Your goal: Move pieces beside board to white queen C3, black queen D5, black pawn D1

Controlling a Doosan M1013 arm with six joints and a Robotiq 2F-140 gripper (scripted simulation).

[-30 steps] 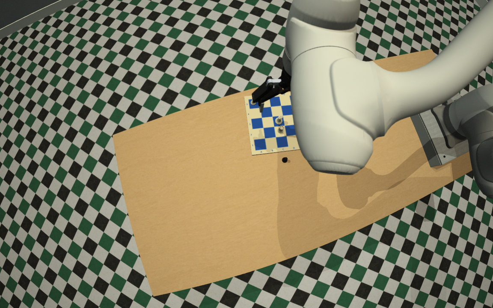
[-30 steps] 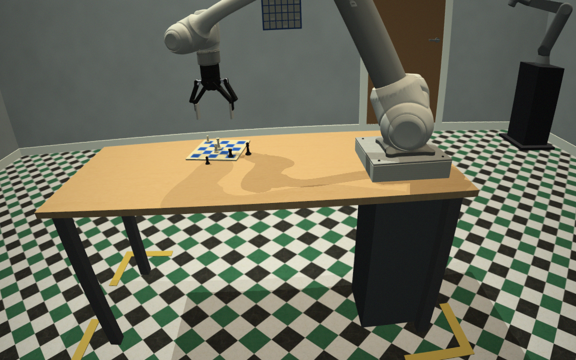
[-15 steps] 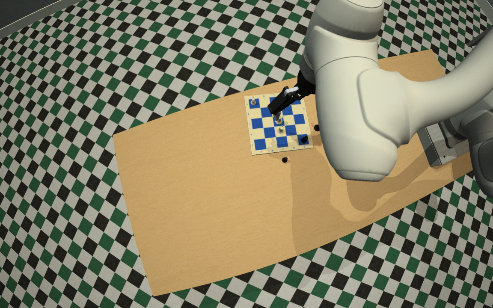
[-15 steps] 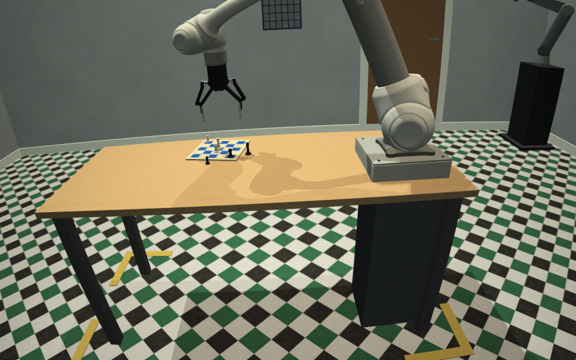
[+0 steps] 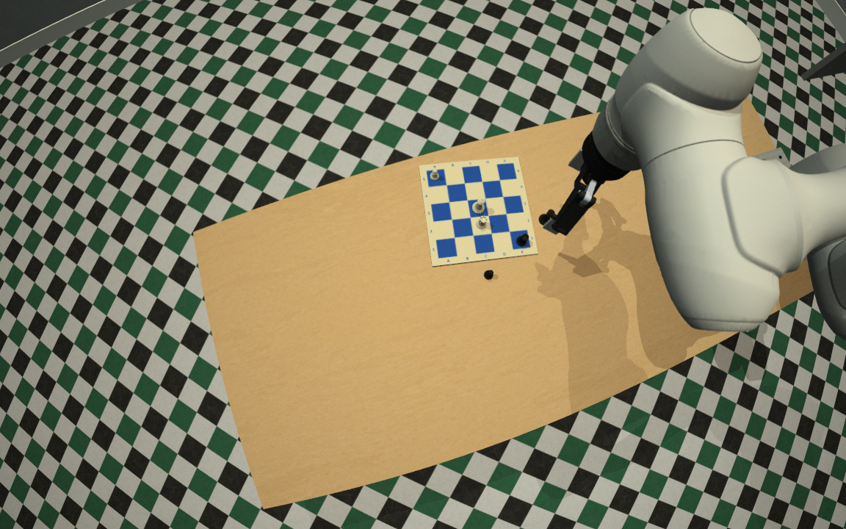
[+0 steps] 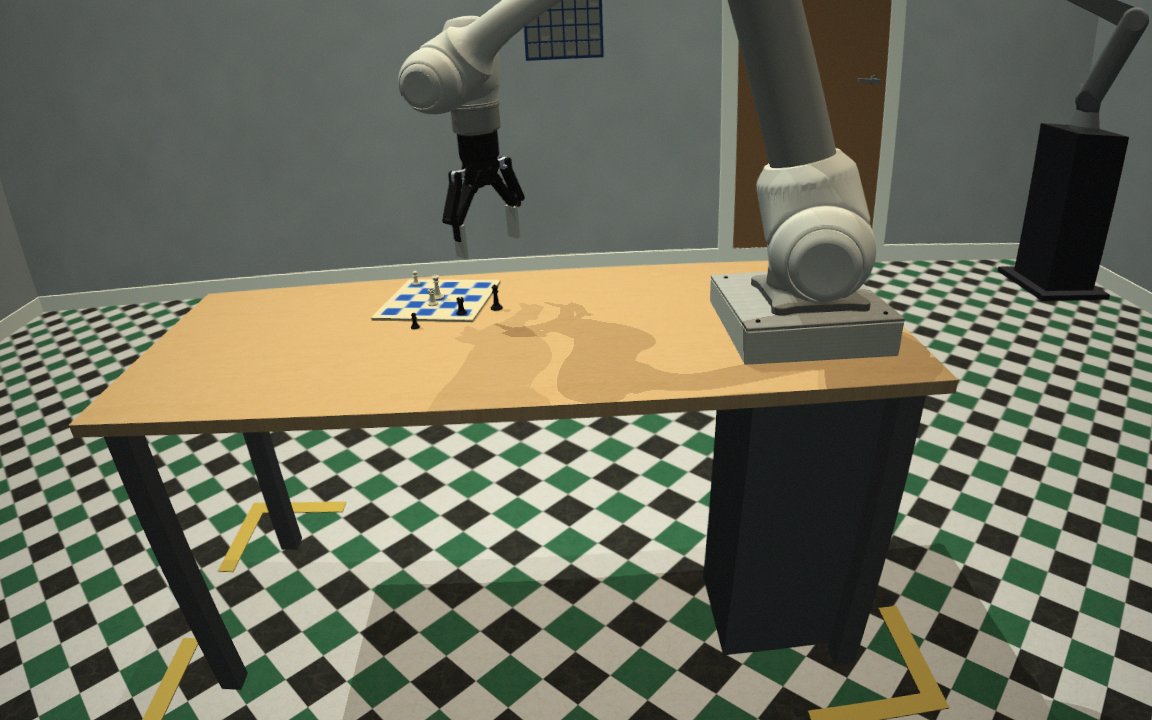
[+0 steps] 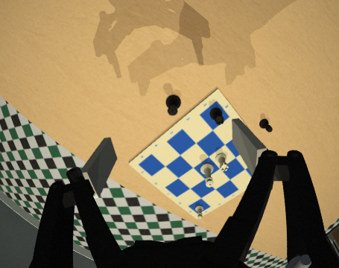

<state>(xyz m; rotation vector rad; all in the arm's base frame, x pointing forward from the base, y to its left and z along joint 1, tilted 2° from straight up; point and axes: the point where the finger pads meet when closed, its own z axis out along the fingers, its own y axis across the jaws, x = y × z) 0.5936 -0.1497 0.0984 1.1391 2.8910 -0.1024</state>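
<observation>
Exterior cam, near to far: wooden table w/ dark legs, arm's grey base plate at its right end. Further back, blue-and-cream board w/ pieces. Black pawn stands on tabletop just in front of board's near edge, off the squares. Black queen stands on tabletop just beside board's right side, also off it. On the board: a black piece in the near right corner square, two white pieces close together mid-board incl. white queen, which square can't be read, and a small white piece at far left corner. All look upright.

Gripper hangs well above table, over the board's right edge/black queen area, fingers pointing down. Jaws spread wide, nothing betw. them.

Wrist cam agrees: both pads wide apart, only board and tabletop seen betw. them; black queen off board's edge, black pawn off the other side.
</observation>
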